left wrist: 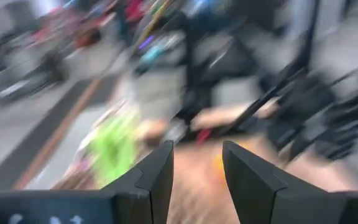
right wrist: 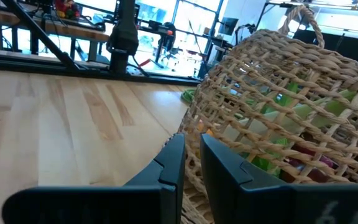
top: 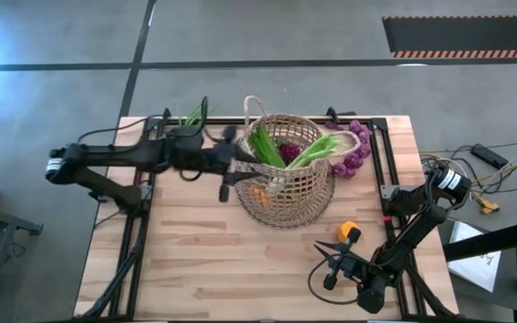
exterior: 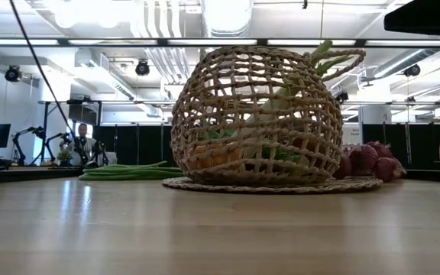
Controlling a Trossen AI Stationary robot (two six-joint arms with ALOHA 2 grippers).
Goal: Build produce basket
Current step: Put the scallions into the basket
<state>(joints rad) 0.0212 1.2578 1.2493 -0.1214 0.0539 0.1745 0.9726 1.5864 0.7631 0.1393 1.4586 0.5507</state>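
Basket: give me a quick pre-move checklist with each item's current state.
1. Basket upright on its woven mat: ok.
2. Greens and leek inside the basket: ok.
3. Red onions loaded: not ok, on the table beside the basket.
4. Yellow pepper loaded: not ok, on the table near the right gripper.
5. Left gripper empty: ok, open, nothing between the fingers.
6. Right gripper's grip: empty.

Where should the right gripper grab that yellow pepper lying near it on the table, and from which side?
Across its round body, from straight above. The yellow pepper lies alone on bare table, clear of the basket, so both fingers can drop either side. The right gripper sits just in front.
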